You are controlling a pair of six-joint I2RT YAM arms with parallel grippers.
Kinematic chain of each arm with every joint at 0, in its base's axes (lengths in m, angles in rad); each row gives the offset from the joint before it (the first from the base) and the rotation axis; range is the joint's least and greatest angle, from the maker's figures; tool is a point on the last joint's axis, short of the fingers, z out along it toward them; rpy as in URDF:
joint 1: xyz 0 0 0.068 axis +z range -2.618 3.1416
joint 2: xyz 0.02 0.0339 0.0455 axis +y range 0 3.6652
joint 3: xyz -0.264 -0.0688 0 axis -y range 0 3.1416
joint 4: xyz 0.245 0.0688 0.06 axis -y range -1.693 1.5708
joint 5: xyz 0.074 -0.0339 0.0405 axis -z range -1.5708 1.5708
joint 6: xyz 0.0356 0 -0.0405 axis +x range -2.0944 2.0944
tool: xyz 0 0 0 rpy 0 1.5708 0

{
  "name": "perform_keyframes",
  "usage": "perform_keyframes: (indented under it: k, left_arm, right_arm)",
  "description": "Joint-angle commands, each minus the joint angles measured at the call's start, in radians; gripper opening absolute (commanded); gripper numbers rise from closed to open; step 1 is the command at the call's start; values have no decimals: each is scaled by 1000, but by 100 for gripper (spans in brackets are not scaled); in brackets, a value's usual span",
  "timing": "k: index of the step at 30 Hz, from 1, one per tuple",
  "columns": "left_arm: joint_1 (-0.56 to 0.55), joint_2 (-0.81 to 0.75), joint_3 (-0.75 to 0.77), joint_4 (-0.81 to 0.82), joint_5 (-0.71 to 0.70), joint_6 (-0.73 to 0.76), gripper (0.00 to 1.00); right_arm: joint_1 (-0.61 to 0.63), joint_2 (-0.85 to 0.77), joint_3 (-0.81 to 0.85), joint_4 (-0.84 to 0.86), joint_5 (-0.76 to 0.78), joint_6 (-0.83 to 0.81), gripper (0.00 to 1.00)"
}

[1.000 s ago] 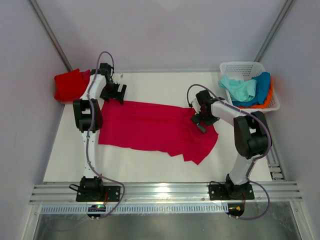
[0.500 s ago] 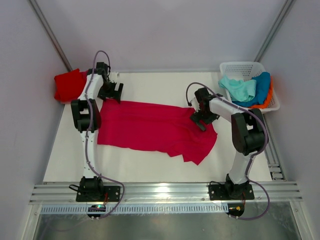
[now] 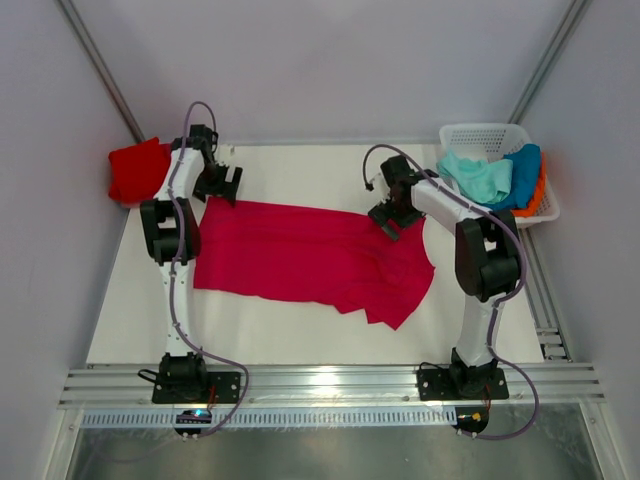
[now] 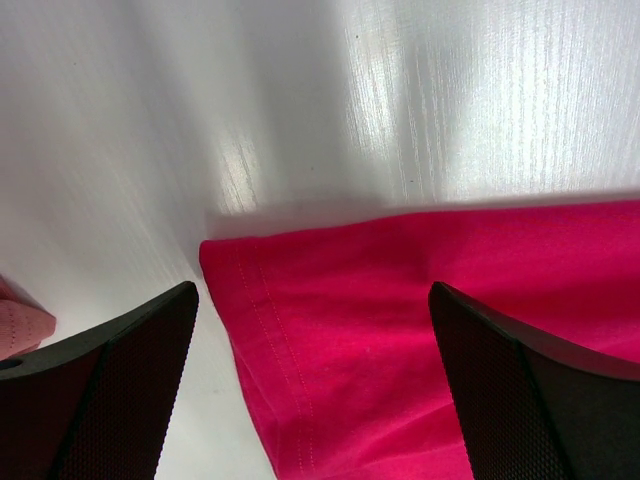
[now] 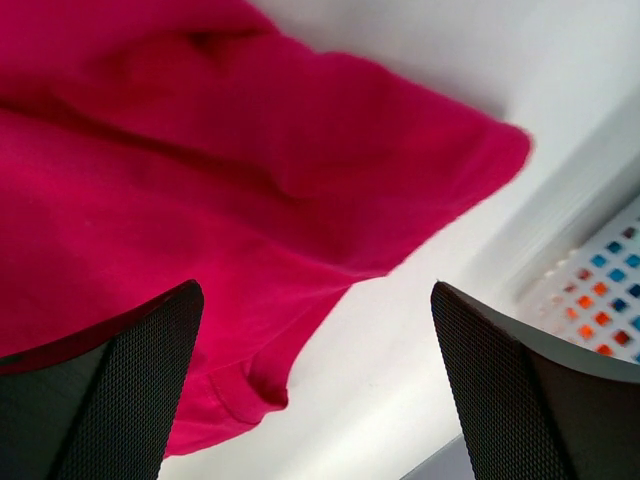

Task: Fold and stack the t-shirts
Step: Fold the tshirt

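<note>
Crimson-pink t-shirt (image 3: 310, 258) lies spread flat across the table (image 3: 300, 168). Left gripper (image 3: 222, 186) sits over its far-left hemmed corner, jaws apart, nothing between them. Right gripper (image 3: 390, 222) sits over the far-right corner, jaws also apart and empty. Red t-shirt (image 3: 135, 170) is folded at the far-left edge. Mint-green tee (image 3: 478, 176), blue tee (image 3: 520, 168) and orange tee (image 3: 538, 202) are heaped in the white basket (image 3: 470, 133).

- Crimson-pink t-shirt (image 4: 420, 300): the left wrist view shows one hemmed corner only; the rest runs off the right and bottom edges.
- Same shirt, right wrist view: cut off at the top and left edges.
- Orange t-shirt (image 3: 542, 190): mostly hidden under the blue t-shirt (image 3: 522, 168) in the basket (image 3: 482, 130).
- Basket lattice, right wrist view: blurred, cut by the right edge.
- Pink sliver (image 4: 15, 322), left edge of the left wrist view: too little shows to identify.
</note>
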Motion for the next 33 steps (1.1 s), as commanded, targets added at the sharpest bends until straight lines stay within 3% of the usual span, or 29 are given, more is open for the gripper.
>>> perform_keyframes:
  k: [1,12,17,23,26,33]
  left_arm:
    - [4,2,13,26,-17,7,99]
    - [1,-2,5,23,-25,13,99]
    - [3,6,5,20,-18,4,99]
    - [0,-12,22,15,3,2,99]
    - [-11,-49,46,19,29,13,99]
    - [-178,-95,60,-14,61,105,99]
  right_arm:
    - [8,-10,-82,7,-7,21,99]
    - [-3,-164,-331,25,38,-15,99]
    - [-8,-197,-345,35,51,-33,99]
    - [-9,-146,-185,32,45,-38,99]
    - [-9,-93,-2,1,26,-29,99]
    - [-3,32,83,-1,19,8,99]
